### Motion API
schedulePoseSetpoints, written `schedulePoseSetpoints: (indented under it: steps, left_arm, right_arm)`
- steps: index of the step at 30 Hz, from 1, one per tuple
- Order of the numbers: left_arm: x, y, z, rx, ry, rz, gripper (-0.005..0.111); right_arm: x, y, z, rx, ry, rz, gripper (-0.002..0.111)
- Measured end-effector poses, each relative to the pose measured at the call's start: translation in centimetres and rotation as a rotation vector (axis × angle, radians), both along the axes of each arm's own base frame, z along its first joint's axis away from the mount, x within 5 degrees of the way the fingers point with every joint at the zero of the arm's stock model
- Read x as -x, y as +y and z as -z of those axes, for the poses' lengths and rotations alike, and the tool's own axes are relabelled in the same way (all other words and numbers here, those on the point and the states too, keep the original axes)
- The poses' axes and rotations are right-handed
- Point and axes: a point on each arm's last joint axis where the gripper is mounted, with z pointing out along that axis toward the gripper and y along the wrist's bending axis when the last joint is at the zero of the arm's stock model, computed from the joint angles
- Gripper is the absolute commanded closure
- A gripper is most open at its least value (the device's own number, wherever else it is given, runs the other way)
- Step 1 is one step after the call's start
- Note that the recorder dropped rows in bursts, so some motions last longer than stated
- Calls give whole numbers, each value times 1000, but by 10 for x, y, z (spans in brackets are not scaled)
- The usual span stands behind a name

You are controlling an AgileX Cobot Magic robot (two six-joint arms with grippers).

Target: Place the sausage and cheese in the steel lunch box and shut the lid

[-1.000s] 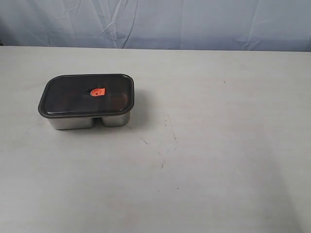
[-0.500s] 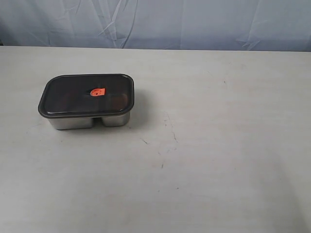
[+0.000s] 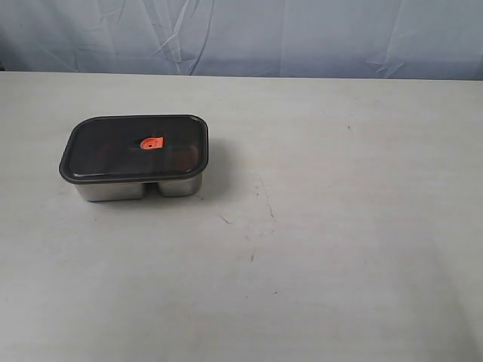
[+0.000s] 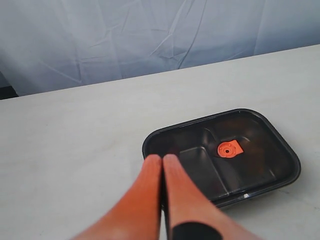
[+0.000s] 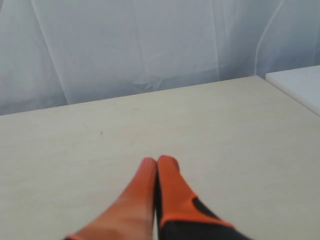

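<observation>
The steel lunch box (image 3: pixel 113 188) stands on the left of the table with the dark translucent lid (image 3: pixel 106 151) seated flat on it; the orange valve (image 3: pixel 152 143) shows at the lid's centre. In the left wrist view the lid (image 4: pixel 260 165) and its valve (image 4: pixel 229 149) lie just beyond my left gripper (image 4: pixel 162 158), which is shut and holds nothing. My right gripper (image 5: pixel 158 161) is shut over bare table, away from the box. The sausage and the cheese are hidden from view; faint reddish tints show through the lid. Neither gripper appears in the exterior view.
The pale table (image 3: pixel 317 226) carries a few small dark scuffs (image 3: pixel 260 196) near its middle. A blue-white cloth backdrop (image 3: pixel 302 34) hangs behind the far edge. A white surface (image 5: pixel 300 85) adjoins the table's corner in the right wrist view.
</observation>
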Motion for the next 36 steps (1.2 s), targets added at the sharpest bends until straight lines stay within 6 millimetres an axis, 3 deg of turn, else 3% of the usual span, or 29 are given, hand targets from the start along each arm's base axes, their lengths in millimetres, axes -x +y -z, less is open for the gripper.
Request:
schedulePoseSetpoints:
  steps: [28,32,36]
  left_arm:
    - [2,1,-1,-8,-30,-15,107]
    - [15,5,6,-32,-96,-52,107]
    - [46,6,28,-8,-116,-85,107]
  right_arm:
    - [1,0,5,1,55,-5,109]
    - [1,0,5,1,55,-5,109]
    - [1,0,5,1,55,-5,109]
